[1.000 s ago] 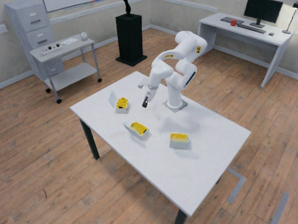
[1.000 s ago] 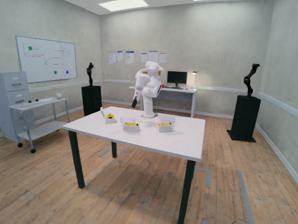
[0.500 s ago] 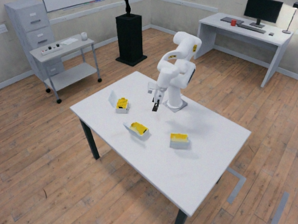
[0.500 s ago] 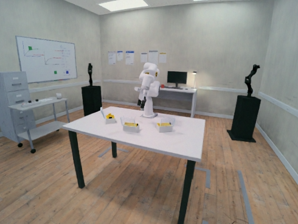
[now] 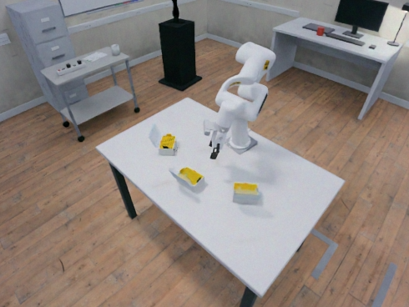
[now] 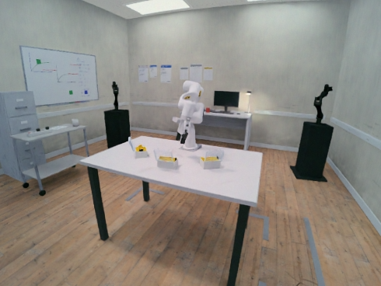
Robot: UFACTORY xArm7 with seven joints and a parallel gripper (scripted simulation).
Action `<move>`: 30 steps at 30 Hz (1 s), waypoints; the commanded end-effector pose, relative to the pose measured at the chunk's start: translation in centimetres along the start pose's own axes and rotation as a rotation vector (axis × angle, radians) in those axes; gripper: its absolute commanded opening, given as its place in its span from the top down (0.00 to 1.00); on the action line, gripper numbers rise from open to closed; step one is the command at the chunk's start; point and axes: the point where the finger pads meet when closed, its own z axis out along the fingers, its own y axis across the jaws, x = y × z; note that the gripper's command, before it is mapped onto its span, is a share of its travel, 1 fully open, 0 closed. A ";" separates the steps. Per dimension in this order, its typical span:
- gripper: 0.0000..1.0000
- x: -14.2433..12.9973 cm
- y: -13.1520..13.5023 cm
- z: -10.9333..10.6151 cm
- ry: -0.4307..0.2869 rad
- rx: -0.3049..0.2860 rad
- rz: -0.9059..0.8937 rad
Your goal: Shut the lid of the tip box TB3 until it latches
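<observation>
Three white tip boxes with yellow inserts stand on the white table (image 5: 259,250) (image 6: 221,183), all with lids raised. The left box (image 5: 168,144) (image 6: 141,151) has its lid upright on the left side. The middle box (image 5: 190,176) (image 6: 167,163) sits turned at an angle. The right box (image 5: 246,192) (image 6: 210,163) stands nearest the table's right end. I cannot read any labels on them. My gripper (image 5: 214,153) (image 6: 182,139) is open and empty. It hangs above the table, behind the middle box and close to the robot base (image 5: 244,144), touching no box.
The arm is folded back over its base at the table's far edge. Off the table stand a cart (image 5: 89,68), a file cabinet (image 5: 37,29), a black pedestal (image 5: 178,52) and a desk (image 5: 334,39).
</observation>
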 end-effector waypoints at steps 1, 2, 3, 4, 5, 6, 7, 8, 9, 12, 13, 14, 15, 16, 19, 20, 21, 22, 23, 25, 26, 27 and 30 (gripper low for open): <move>0.00 -0.4 -0.3 2.1 0.002 0.003 0.000; 0.00 -0.5 -0.3 2.6 0.002 0.003 0.000; 0.00 -0.6 -0.3 3.0 0.002 0.003 0.000; 0.00 -0.8 -0.3 3.5 0.002 0.003 0.000; 0.00 -0.9 -0.3 4.0 0.002 0.003 0.000; 0.00 -1.0 -0.3 4.5 0.002 0.003 0.000; 0.00 -1.2 -0.3 5.0 0.002 0.003 0.000; 0.00 -1.3 -0.3 5.5 0.001 0.003 0.000; 0.00 -1.4 -0.3 6.0 0.001 0.003 0.000; 0.00 -1.6 -0.3 6.4 0.001 0.003 0.000; 0.00 -1.7 -0.3 6.9 0.001 0.003 0.000; 0.00 -1.8 -0.3 7.4 0.001 0.002 0.000; 0.00 -1.9 -0.3 7.9 0.001 0.002 0.000; 0.00 -2.1 -0.3 8.4 0.001 0.002 0.000; 0.00 -2.5 -0.3 9.9 0.001 0.002 0.000; 0.00 -2.5 -0.3 10.2 0.001 0.002 0.000; 0.00 -2.5 -0.3 10.2 0.001 0.002 0.000; 0.00 -2.5 -0.3 10.2 0.001 0.002 0.000; 0.00 -2.5 -0.3 10.2 0.001 0.002 0.000; 0.00 -2.5 -0.3 10.2 0.001 0.002 0.000; 0.00 -2.5 -0.3 10.2 0.001 0.002 0.000; 0.00 -2.5 -0.3 10.2 0.001 0.002 0.000; 0.00 -2.5 -0.3 10.2 0.001 0.002 0.000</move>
